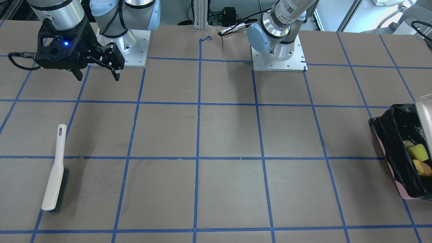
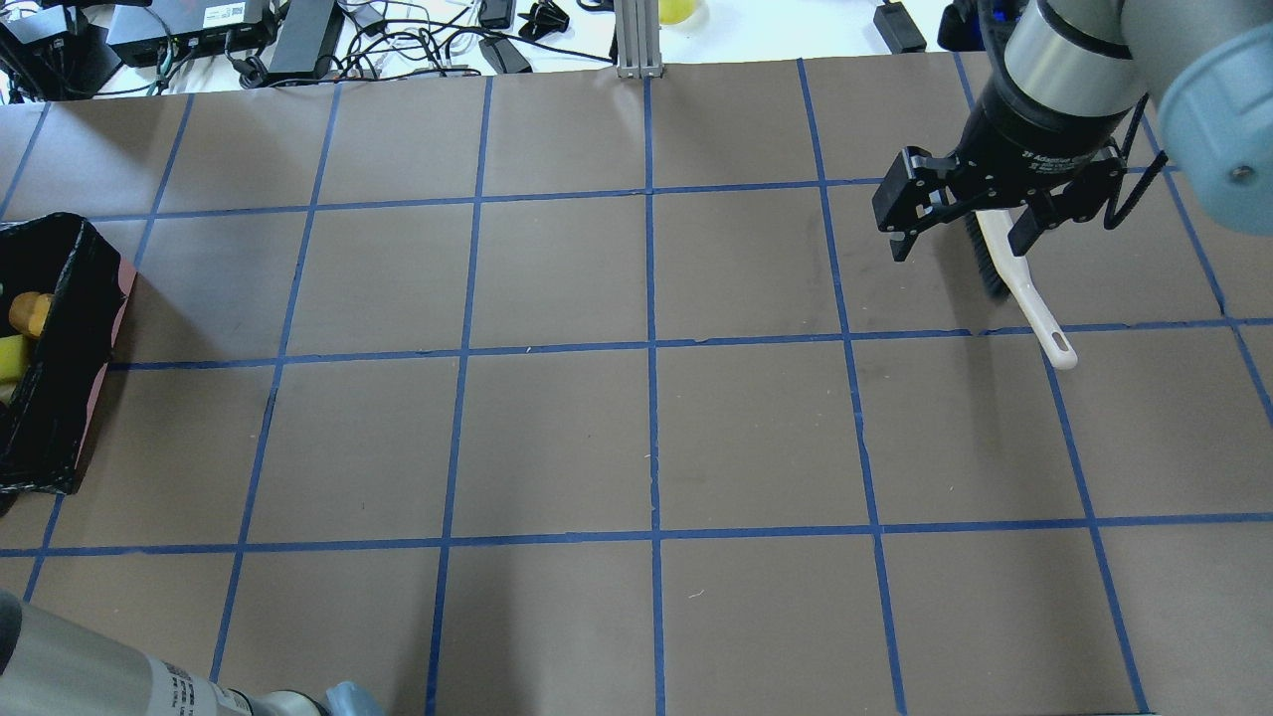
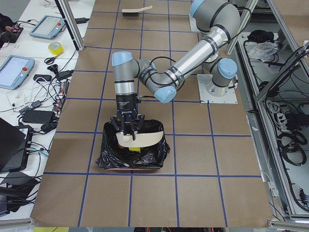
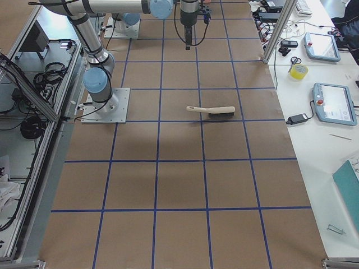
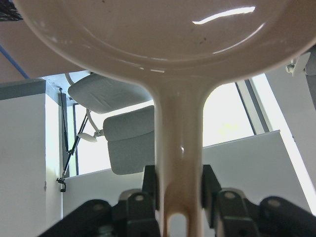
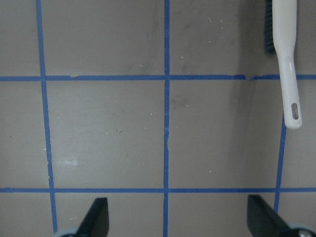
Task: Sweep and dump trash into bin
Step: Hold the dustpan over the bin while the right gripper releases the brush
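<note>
Left tool (image 5: 180,190) clamps the dustpan (image 5: 163,34) handle over the bin (image 1: 401,190), trash (image 1: 417,152) inside; right tool (image 1: 98,77) wide, empty. Careful: the pan's lip could snag the bag (image 1: 391,130) lifting away

Bright, even overhead light; soft shadows are cast on the brown paper-covered counter (image 1: 229,189). A glare streak is seen on the close, softly focused glossy beige plastic dustpan (image 5: 163,34).

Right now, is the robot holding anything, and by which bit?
The left pincer grips the beige plastic dustpan by its handle. The right pincer is open and empty.
</note>
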`<action>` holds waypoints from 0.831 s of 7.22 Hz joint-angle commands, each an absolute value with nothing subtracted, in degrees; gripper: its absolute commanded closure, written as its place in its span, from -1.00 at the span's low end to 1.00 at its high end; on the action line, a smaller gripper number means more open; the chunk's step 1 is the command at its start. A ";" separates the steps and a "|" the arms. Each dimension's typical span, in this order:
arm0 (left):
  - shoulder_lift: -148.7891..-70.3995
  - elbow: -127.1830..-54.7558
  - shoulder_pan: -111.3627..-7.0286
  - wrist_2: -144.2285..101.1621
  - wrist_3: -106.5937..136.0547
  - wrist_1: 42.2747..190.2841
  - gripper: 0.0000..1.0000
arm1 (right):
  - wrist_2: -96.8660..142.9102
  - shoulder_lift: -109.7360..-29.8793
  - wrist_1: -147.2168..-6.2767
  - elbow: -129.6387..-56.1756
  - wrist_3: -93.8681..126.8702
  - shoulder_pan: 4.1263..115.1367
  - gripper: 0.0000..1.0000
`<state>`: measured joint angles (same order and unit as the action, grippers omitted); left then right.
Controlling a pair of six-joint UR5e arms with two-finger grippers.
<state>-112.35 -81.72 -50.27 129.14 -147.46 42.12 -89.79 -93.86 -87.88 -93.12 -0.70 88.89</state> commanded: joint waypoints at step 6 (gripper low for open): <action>-113.20 -67.41 -50.26 95.91 -146.43 72.38 1.00 | -91.58 -93.87 -86.48 -93.08 0.44 88.94 -1.00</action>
